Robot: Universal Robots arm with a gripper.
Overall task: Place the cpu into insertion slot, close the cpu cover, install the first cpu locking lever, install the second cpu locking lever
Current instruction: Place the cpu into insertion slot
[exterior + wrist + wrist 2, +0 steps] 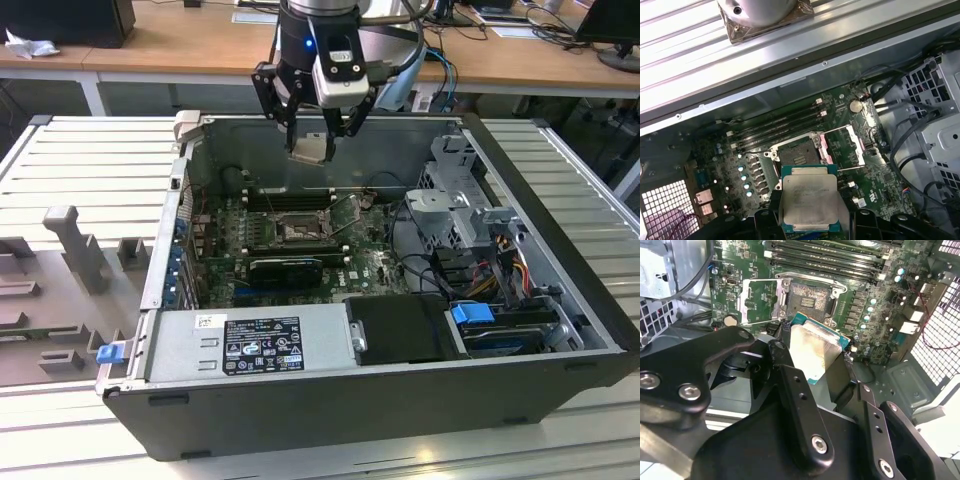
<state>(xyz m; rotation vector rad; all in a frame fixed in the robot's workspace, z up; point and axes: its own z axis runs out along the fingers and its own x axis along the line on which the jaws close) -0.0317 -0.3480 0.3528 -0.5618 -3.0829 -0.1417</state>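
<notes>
**Gripping the cpu (308, 150) inside the open computer case (560, 230)**

The claw (310, 140) is clenched on the cpu, one finger on each of two opposite edges, so the jaws stand apart by just the chip's width. In the exterior view it hangs just inside the far wall of the case, well apart from the motherboard below.

In both wrist views the chip shows its silvery-grey metal top (dull and smudged, not mirror-bright), with a thin green-blue rim of board around it. It sits level between the fingers (782, 370) and touches nothing else.

The insertion slot (797, 155) lies bare beneath, its greyish pin field uncovered. The cpu cover (847, 145) is swung open and rests just beside the slot, its square window facing up; in the second wrist view the cover shows on the slot's other side. The long black memory slots (825, 257) run near the socket. The case stands on a ribbed metal bench (80, 160).
</notes>
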